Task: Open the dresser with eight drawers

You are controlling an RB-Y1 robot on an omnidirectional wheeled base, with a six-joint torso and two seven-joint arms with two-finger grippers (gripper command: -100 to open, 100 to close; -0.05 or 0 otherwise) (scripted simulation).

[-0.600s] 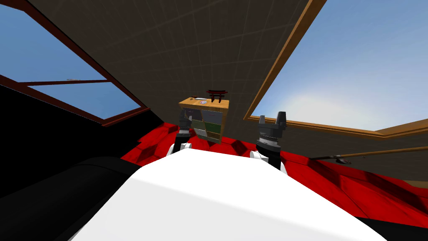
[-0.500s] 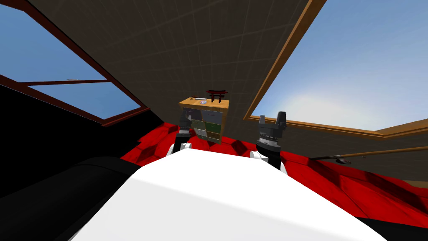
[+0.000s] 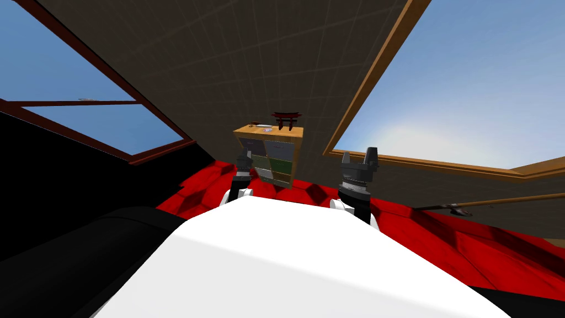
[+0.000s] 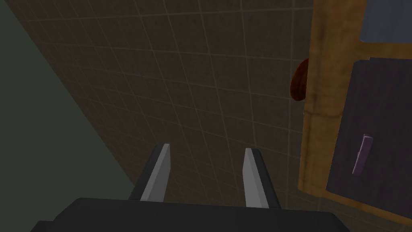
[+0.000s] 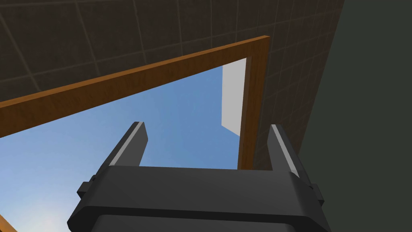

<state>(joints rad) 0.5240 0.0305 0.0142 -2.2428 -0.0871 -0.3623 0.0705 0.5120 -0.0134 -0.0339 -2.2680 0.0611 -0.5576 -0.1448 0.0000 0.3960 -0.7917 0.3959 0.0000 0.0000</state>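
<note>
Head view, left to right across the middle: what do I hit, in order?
Dark-red-framed window → dresser → right gripper → wood-framed window. Left gripper omitted: it overlaps the dresser's edge.

A furnished room of a house is shown: a wooden dresser [image 3: 269, 156] topped with a small gate ornament [image 3: 287, 119] is set against a tiled wall [image 3: 232, 61], a red floor [image 3: 441, 243] is laid, and sky is seen through wood-framed windows [image 3: 469, 94]

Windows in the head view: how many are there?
2. The dark red-framed window is on the robot's left, split by a crossbar. The wooden-framed window is on its right. The dresser stands between them. Others may lie outside the view.
</note>
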